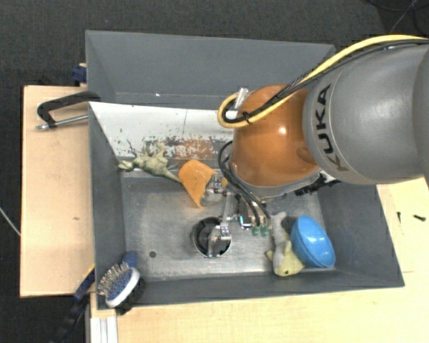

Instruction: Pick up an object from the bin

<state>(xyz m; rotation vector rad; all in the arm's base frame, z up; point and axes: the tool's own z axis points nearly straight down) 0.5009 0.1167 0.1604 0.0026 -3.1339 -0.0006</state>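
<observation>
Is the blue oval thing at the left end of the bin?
No, the blue oval thing lies at the right end of the bin.

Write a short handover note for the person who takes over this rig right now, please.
Gripper: low over a dark round thing in the middle of the bin; no hold on it can be confirmed.
Near it: orange wedge behind, blue oval thing and yellowish piece on the picture's right; green toy lizard at the back wall.
Done: nothing lifted out. Left: grasp, lift.
</observation>
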